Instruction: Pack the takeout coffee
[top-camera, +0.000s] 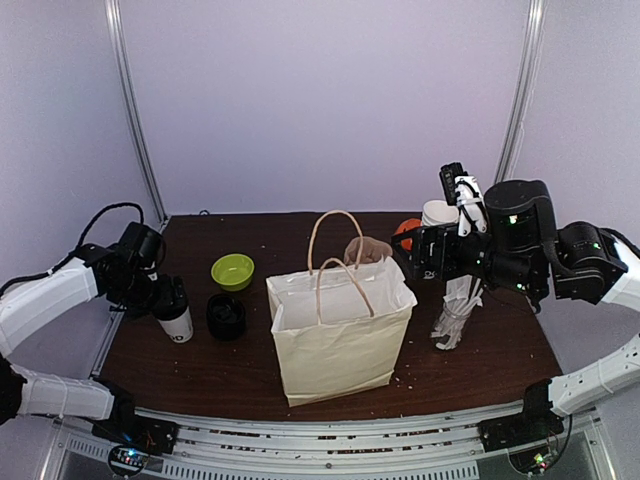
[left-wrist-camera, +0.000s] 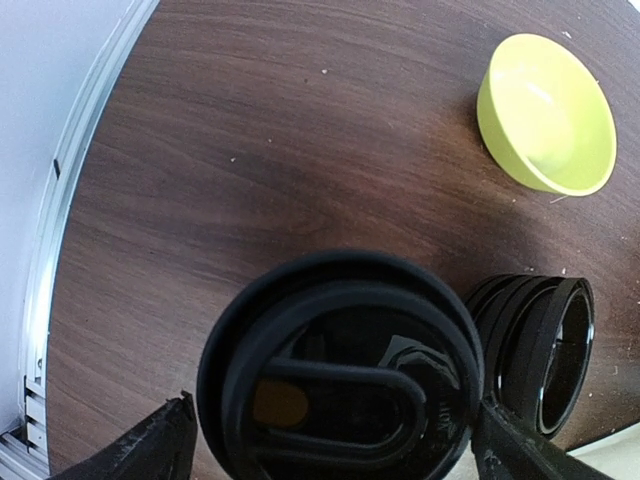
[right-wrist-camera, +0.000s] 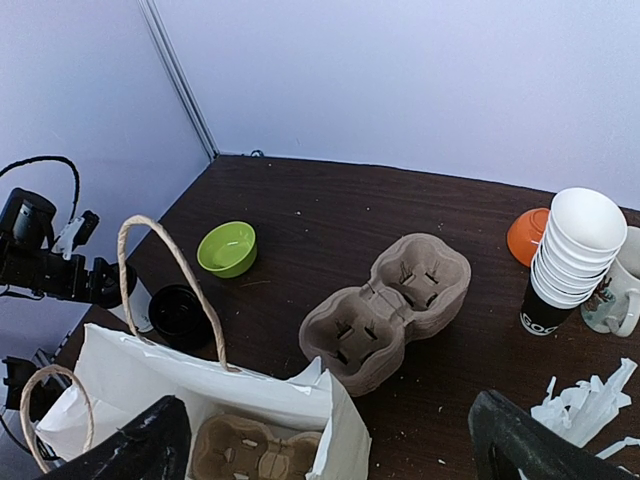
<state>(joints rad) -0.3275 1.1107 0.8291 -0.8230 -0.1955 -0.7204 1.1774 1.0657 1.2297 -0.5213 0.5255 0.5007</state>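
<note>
Takeout coffee (left-wrist-camera: 340, 370) stands between the wide-open, empty jaws of the left gripper (left-wrist-camera: 335, 445), poised for grasping; right gripper (right-wrist-camera: 330, 445), likewise open and empty, overlooks the paper bag (top-camera: 335, 340).

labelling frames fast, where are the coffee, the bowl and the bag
coffee (left-wrist-camera: 340, 375): left wrist view, on its black lid
bowl (top-camera: 232, 270): top view, its inside
bag (top-camera: 335, 345): top view, front panel
</note>
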